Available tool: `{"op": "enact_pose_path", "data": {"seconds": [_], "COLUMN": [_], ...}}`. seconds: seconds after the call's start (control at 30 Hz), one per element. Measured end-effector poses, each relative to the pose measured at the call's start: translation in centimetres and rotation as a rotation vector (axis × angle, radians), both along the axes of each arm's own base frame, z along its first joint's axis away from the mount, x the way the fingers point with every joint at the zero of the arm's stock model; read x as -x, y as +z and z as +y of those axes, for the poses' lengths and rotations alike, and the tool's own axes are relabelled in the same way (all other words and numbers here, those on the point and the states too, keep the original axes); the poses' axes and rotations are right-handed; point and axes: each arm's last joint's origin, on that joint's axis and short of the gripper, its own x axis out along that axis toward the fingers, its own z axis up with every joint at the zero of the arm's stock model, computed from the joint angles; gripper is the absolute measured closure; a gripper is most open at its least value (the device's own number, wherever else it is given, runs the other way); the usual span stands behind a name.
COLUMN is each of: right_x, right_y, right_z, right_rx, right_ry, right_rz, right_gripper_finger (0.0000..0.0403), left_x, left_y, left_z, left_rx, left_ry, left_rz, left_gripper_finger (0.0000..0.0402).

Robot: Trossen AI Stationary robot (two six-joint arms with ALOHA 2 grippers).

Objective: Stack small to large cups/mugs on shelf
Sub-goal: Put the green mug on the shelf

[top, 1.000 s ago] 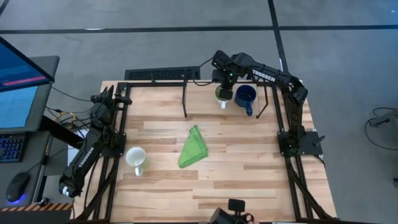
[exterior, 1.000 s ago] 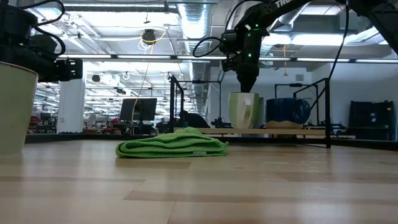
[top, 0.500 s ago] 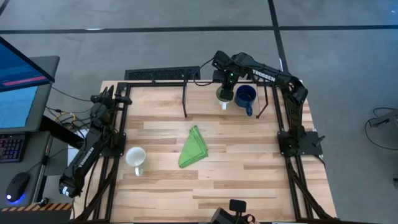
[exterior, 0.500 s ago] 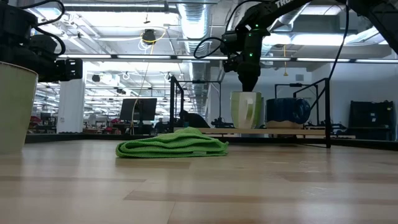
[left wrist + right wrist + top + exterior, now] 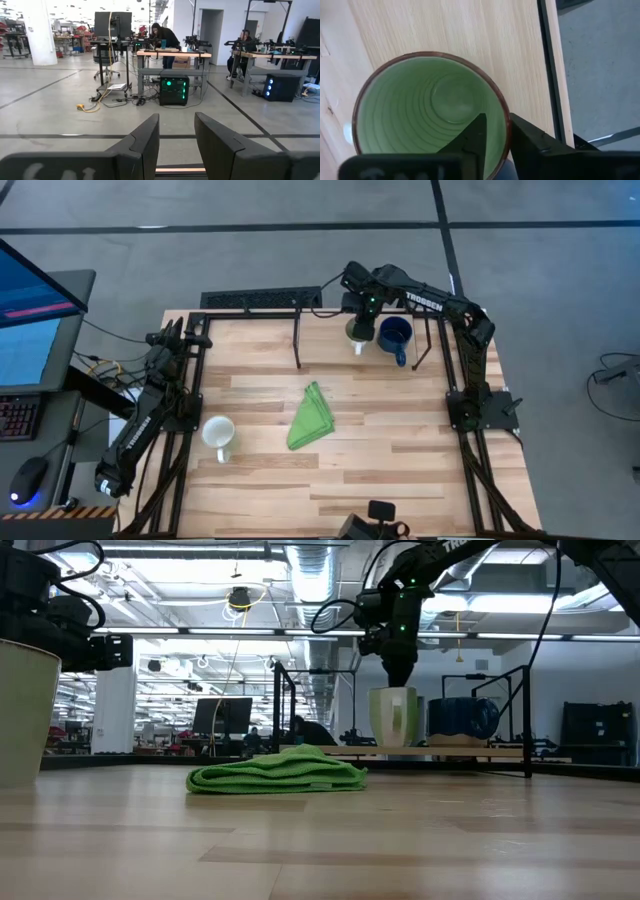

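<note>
While I watch from above, my right gripper [image 5: 360, 320] sits over the light green mug [image 5: 357, 334] at the far side of the table, on the shelf [image 5: 330, 340] strip framed by thin black posts. From the right wrist camera I see its fingers [image 5: 476, 134] a little apart, on either side of the mug's rim [image 5: 506, 131]: one finger inside the green bowl, the other outside the wall. At table height the green mug [image 5: 394, 717] stands upright under the gripper [image 5: 398, 668], with its base at the level of the shelf board; I cannot tell whether it rests there. The dark blue mug [image 5: 396, 335] stands just to the right of it on the same strip, close but whether touching I cannot tell. The white mug [image 5: 218, 433] is well apart, near the left edge of the table beside my left arm. My left gripper [image 5: 176, 134] waits at the far left corner, fingers a little apart and holding nothing. A folded green cloth [image 5: 312, 418] lies mid-table
</note>
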Motion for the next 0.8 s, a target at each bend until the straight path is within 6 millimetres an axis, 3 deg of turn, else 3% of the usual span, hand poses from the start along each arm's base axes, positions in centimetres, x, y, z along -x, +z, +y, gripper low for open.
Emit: {"op": "enact_pose_path", "data": {"seconds": [0.27, 0.8], "right_x": [-0.22, -0.21], "right_y": [0.06, 0.04], "right_z": [-0.16, -0.16], "right_rx": [0.020, 0.014], "right_ry": [0.010, -0.016], "right_rz": [-0.022, -0.024], "right_gripper_finger": [0.0281, 0.0278], "left_x": [0.00, 0.00], "left_y": [0.00, 0.00], "left_z": [0.00, 0.00], "left_rx": [0.000, 0.000], "left_ry": [0.000, 0.000], "left_rz": [0.000, 0.000], "left_gripper_finger": [0.0287, 0.0287]}}
